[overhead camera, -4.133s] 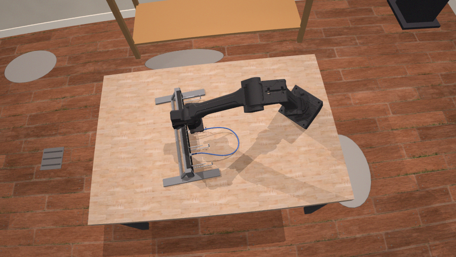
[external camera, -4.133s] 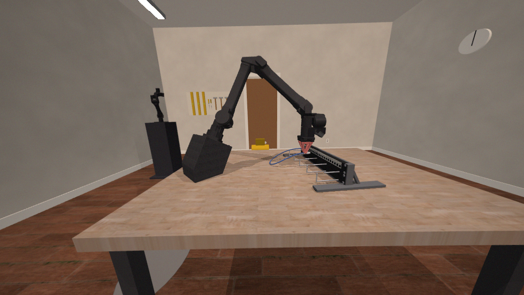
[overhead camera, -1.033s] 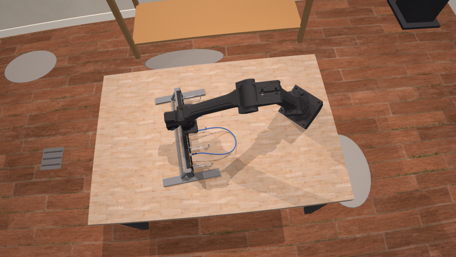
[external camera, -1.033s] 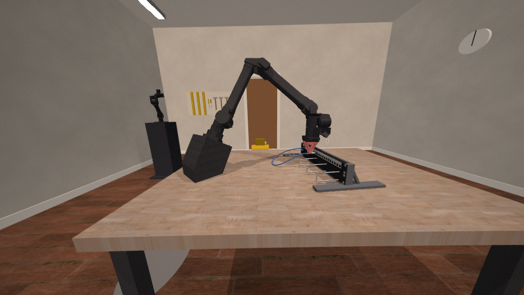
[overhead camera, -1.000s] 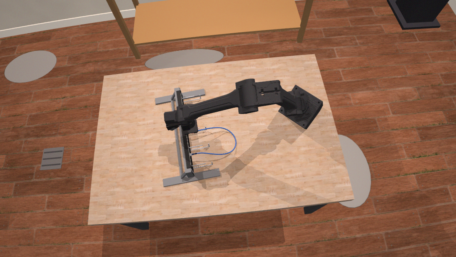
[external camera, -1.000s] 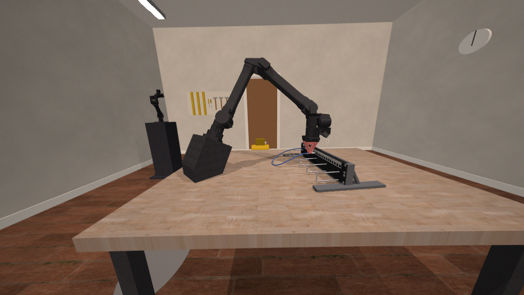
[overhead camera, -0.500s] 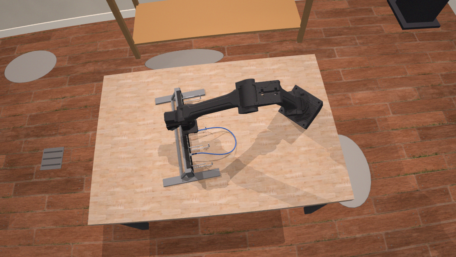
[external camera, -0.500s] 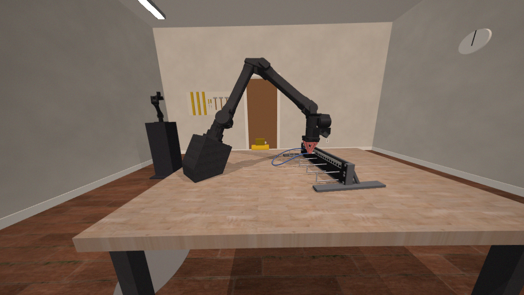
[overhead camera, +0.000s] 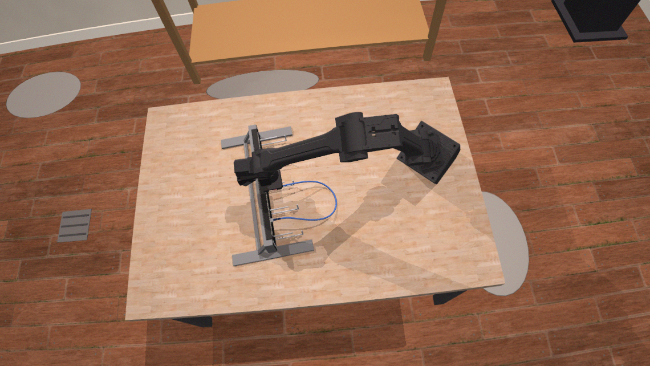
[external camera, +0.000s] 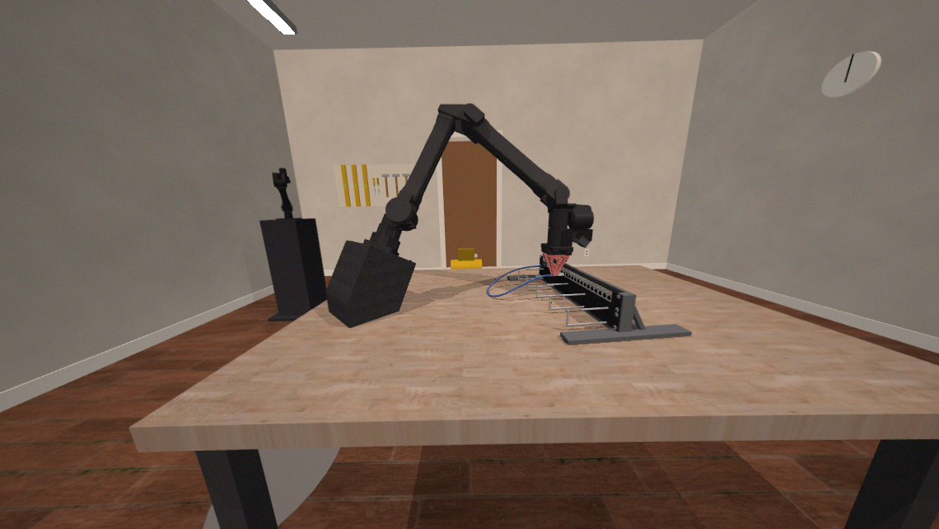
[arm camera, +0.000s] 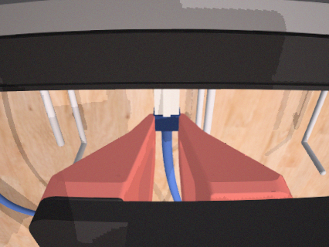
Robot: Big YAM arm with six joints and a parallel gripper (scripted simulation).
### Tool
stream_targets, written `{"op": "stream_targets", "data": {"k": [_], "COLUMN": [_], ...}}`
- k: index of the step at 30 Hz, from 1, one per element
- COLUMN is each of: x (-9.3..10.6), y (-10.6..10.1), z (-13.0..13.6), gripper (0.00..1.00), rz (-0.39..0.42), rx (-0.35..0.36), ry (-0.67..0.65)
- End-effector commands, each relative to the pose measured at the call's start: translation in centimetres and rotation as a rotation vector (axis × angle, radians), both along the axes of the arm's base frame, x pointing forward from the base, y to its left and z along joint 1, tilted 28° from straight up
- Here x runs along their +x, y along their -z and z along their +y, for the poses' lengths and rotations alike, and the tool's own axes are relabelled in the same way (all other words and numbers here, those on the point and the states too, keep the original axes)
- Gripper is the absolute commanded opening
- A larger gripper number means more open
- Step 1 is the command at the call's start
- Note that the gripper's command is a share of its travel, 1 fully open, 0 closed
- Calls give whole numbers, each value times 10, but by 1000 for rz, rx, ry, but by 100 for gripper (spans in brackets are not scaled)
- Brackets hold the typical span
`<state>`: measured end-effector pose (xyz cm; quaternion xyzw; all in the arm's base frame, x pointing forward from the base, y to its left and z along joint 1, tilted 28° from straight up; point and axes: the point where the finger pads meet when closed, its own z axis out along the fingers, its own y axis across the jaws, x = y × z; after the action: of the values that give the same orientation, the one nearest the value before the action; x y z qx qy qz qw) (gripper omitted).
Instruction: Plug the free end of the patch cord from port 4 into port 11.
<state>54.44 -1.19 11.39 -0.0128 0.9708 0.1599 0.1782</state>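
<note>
In the wrist view the fingers (external camera: pixel 555 272) gripped the plug (arm camera: pixel 167 123) from both sides, probably keeping it square to the rack (overhead camera: pixel 267 244) (external camera: pixel 626 312) (arm camera: pixel 116 58), while the cord (overhead camera: pixel 336 202) (external camera: pixel 490 288) (arm camera: pixel 167 150) trailed away, leaving its front unobstructed.

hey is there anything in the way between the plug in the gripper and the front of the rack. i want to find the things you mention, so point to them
Nothing visible: the plug (arm camera: pixel 167 123) in the gripper (external camera: pixel 555 274) (arm camera: pixel 167 123) points straight at the rack's front (arm camera: pixel 162 59). The cord hooks stand off to either side.
</note>
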Motion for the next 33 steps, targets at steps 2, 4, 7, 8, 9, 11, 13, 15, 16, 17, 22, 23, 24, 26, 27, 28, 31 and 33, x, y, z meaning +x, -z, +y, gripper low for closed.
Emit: {"op": "stream_targets", "data": {"k": [2, 4, 7, 8, 9, 11, 13, 15, 16, 17, 22, 23, 24, 26, 27, 28, 31, 33], "x": [16, 16, 16, 17, 17, 16, 16, 16, 16, 16, 17, 17, 17, 18, 18, 18, 17, 17], "y": [-13, -13, -14, -14, -14, -13, -12, -12, -12, -13, -14, -14, -14, -15, -15, -15, -13, -13], "z": [8, 8, 8, 8, 8, 8, 8, 8, 8, 8, 8, 8, 8, 8, 8, 8, 8, 8], "gripper": [0, 0, 0, 0, 0, 0, 0, 0, 0, 0, 0, 0, 0, 0, 0, 0, 0, 0], "rz": [-21, -22, -23, -24, -24, -23, -21, -21, -21, -21, -23, -23, -24, -25, -26, -26, -23, -23], "rx": [-2, -2, -2, -2, -2, -2, -2, -2, -2, -2, -2, -2, -2, -2, -2, -2, -2, -2], "ry": [-7, -7, -7, -7, -7, -7, -7, -7, -7, -7, -7, -7, -7, -7, -7, -7, -7, -7]}}
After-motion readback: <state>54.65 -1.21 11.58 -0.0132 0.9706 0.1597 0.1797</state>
